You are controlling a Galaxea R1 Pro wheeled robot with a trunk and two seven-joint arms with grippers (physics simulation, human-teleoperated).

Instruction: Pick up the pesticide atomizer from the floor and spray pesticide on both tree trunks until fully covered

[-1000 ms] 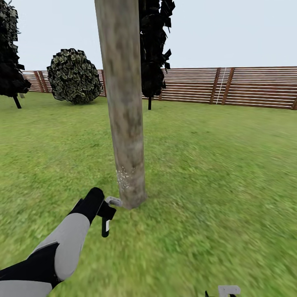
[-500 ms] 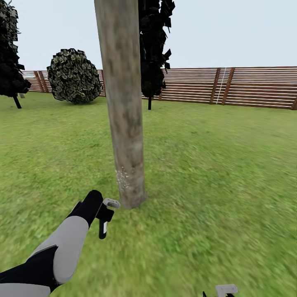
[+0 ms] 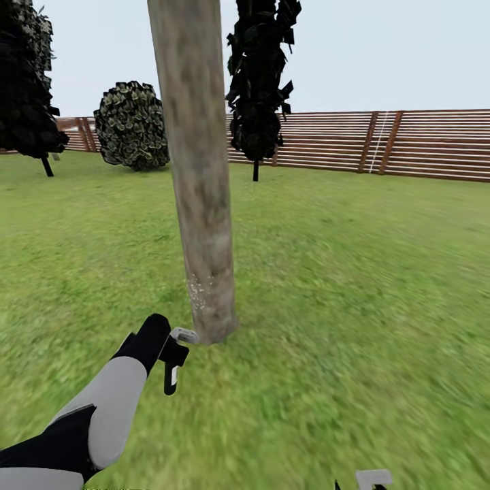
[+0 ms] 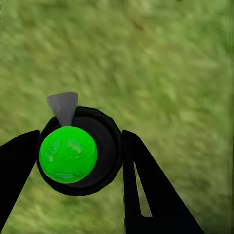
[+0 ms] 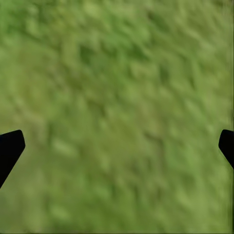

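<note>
The left gripper [image 4: 80, 161] is clamped on the pesticide atomizer [image 4: 78, 151], its two black fingers [image 4: 141, 185] pressing either side of the dark round body, with a bright green dome and a small grey nozzle facing the wrist camera. In the head view the bottle [image 3: 173, 354] hangs low over the grass, its pale nozzle just beside the foot of the tree trunk [image 3: 197, 170], where a patch of whitish specks marks the bark. The bottle looks small, rigid and light, probably smooth plastic that could twist in a pinch grip; holding across the widest part of the body, as here, seems the safest place. The right gripper [image 5: 117, 146] hangs over bare lawn with its jaws spread wide and nothing between them. Most of the trunk above the specks looks unmarked. Open grass [image 3: 367, 286] lies all round the trunk, so there is free room to circle it; the slatted fence [image 3: 408, 143], a rounded shrub [image 3: 133, 126] and a dark columnar tree [image 3: 258, 82] stand well apart
</note>
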